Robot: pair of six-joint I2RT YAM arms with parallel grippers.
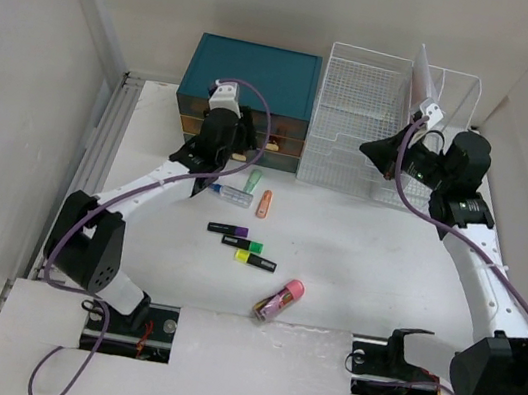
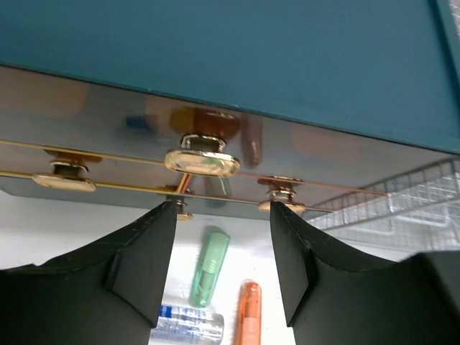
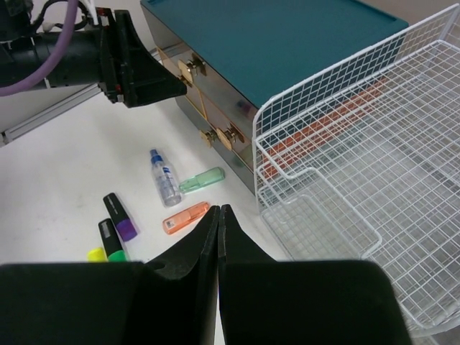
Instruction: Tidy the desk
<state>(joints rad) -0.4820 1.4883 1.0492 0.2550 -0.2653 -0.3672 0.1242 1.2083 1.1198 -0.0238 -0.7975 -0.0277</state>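
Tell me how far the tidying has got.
Done: nothing visibly; the basket looks empty. In hand: the open left gripper faces a drawer knob. Left: bottle, pens, highlighters and pink tube lie loose on the desk.

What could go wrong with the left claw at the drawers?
1. The left claw is open just below one gold knob, with other knobs close by; it could slip off or catch the wrong one.
2. A green marker, an orange marker and a bottle lie right in front of the cabinet; the claw may sweep them.
3. The right claw, shut, hangs beside the basket and could snag its wire.
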